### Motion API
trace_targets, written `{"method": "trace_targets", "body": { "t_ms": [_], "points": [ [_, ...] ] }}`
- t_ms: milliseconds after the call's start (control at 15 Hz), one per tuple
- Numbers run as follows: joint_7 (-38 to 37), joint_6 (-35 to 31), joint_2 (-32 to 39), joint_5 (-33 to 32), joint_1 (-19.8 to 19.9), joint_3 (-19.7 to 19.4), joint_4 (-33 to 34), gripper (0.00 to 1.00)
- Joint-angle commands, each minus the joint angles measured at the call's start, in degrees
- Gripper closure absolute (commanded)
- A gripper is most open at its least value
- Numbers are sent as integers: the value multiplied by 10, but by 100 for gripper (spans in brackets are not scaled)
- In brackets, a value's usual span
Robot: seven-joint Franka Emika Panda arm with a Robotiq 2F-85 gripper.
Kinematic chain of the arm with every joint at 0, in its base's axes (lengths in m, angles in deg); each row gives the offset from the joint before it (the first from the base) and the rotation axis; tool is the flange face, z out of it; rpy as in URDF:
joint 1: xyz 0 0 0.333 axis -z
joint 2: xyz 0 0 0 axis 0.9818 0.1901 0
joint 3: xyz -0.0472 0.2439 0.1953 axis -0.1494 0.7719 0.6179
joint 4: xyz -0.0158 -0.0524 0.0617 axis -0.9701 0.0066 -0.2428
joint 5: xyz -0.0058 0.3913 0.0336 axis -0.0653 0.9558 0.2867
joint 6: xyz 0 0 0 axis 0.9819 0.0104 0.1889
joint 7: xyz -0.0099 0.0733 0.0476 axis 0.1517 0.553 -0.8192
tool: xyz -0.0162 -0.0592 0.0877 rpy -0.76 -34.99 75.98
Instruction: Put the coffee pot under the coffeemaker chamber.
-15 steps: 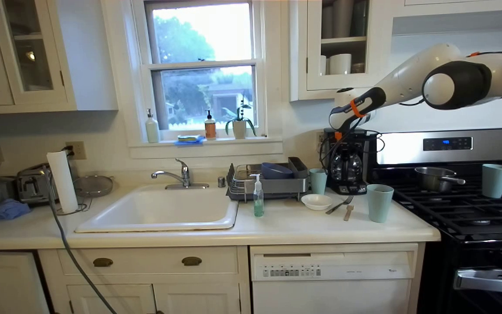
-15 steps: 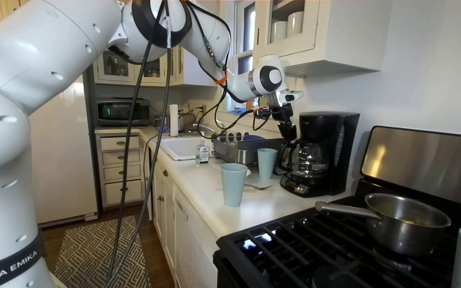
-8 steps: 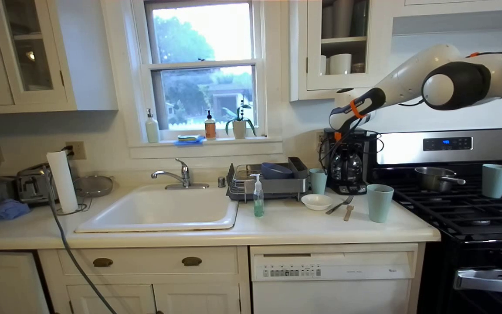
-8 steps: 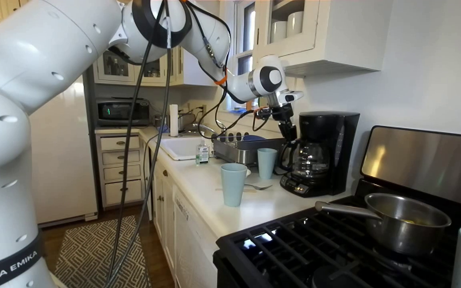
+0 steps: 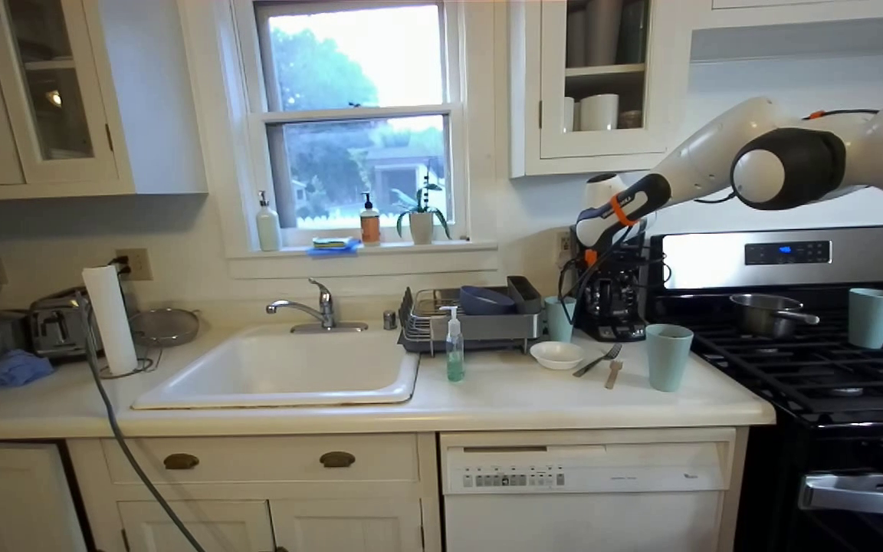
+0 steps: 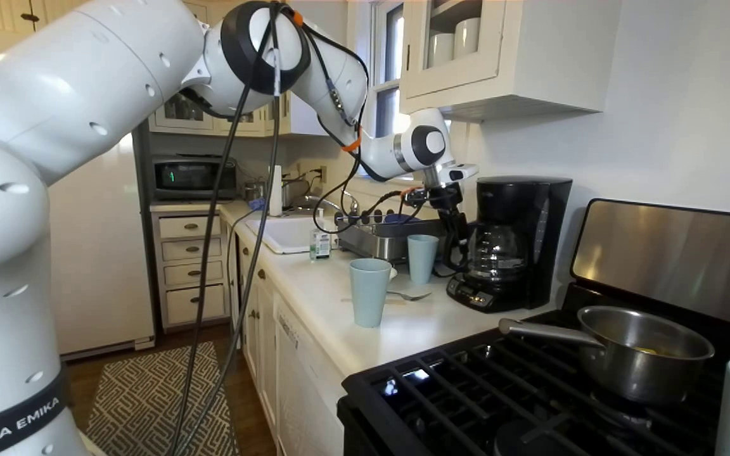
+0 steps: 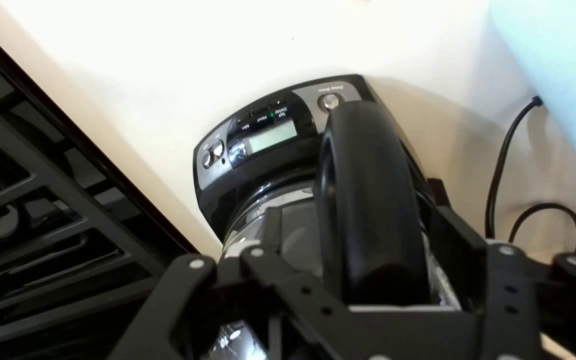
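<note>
Straddling the handle (image 7: 378, 195) of the pot (image 6: 497, 253), the claw (image 7: 360, 215) reaches down from above with its fingers (image 7: 272, 230) apart, one on each side – a strip of glass shows between one finger and the handle, so nothing seems clamped. The pot stands under the coffeemaker's (image 6: 539, 221) overhang, its handle turned out over the near-side panel (image 7: 271, 135), presumably so it can be reached from outside. That looks like the goal; whether it is fully home I cannot tell. In an exterior view a mug (image 5: 556, 326) stands just left, a second mug (image 5: 667, 360) nearer on the counter (image 5: 518, 399), the stove (image 5: 817, 383) right – backing straight out would seem safest.
</note>
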Motion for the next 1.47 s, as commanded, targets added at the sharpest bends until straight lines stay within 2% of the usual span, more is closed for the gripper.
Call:
{"method": "trace_targets", "body": {
  "t_ms": [0, 267, 600, 933, 1400],
  "points": [
    [-18, -16, 35, 10, 0, -10, 17, 0],
    [-28, -30, 34, 5, -2, -14, 12, 0],
    [-34, -80, 32, 4, -3, -19, 1, 0],
    [-63, -122, 25, -10, -13, -45, -19, 0],
    [-47, -170, 11, -5, -22, -54, -54, 0]
  ]
}}
